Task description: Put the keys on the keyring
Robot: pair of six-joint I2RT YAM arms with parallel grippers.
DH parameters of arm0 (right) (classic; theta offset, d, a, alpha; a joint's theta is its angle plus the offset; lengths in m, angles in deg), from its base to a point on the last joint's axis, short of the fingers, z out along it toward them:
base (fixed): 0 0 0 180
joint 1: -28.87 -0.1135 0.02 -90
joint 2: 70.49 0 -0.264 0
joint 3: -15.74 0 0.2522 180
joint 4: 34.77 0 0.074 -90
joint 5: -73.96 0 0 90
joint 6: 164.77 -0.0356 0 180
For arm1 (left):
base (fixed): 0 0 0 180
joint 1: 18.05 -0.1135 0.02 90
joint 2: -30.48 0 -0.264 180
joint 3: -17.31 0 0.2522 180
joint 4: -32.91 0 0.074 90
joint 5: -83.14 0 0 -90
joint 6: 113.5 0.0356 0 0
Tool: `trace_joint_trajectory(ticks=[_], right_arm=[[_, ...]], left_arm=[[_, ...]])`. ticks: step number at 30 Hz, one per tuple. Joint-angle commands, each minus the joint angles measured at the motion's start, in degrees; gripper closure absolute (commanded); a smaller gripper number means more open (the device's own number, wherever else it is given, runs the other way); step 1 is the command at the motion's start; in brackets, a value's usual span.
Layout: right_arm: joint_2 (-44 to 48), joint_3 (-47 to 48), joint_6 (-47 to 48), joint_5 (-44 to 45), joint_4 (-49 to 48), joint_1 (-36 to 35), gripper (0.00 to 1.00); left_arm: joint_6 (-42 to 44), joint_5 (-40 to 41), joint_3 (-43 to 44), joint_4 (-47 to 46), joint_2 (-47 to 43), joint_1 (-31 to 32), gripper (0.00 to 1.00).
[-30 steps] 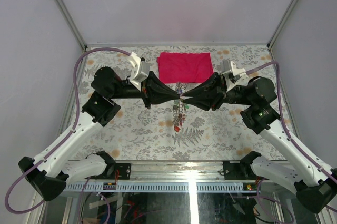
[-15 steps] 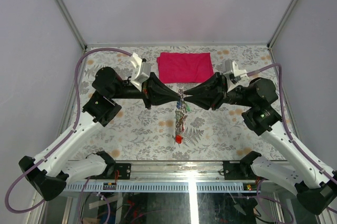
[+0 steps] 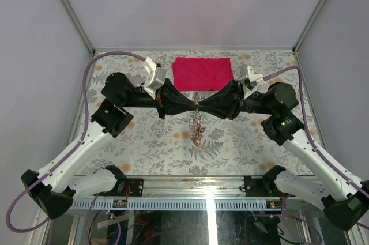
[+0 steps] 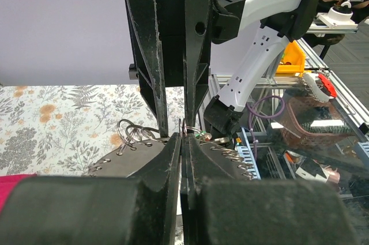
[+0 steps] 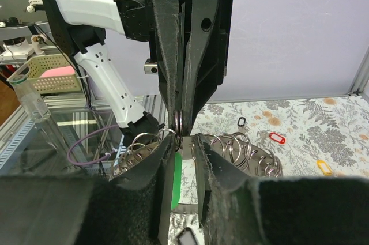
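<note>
Just in front of the red cloth [image 3: 203, 73], toward the arm bases, the two arms meet tip to tip above the desk [image 3: 144, 135]; the coming move turns on that meeting point. The left end effector [image 3: 195, 105] has its jaws pressed together on what looks like the keyring [image 5: 180, 123], a thin upright loop seen edge-on from the right wrist; the view is too tight to be sure which ring of the bunch it is. The right end effector [image 3: 202, 106] faces it head-on, so the ring lies straight ahead of its tips and almost touching them; its jaws stand a narrow slit apart with a green tag [image 5: 173, 184] showing in the gap, and I cannot tell whether they pinch anything. From the meeting point the keys [image 3: 196, 129] hang in a chain of small rings, long axis straight down, away from the cloth in the top view; neither arm is the nearer. The patterned desk below is flat with room all round; a few loose tagged keys [image 5: 277, 138] lie on it, apart from the chain.
</note>
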Motion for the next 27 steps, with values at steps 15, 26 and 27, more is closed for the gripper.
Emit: trace_joint_trajectory(ticks=[15, 26, 27], right_arm=[[1.3, 11.1, 16.5, 2.5, 23.2, -1.9, 1.00], [-6.6, 32.8, 34.7, 8.6, 63.2, -1.9, 1.00], [-7.4, 34.8, 35.8, 9.3, 66.1, -1.9, 1.00]], left_arm=[[1.8, 0.2, 1.5, -2.1, -1.3, 0.2, 0.85], [7.6, 3.7, 1.6, 6.6, -1.9, 0.2, 0.76], [7.8, 4.2, 1.7, 6.9, -1.8, 0.2, 0.75]])
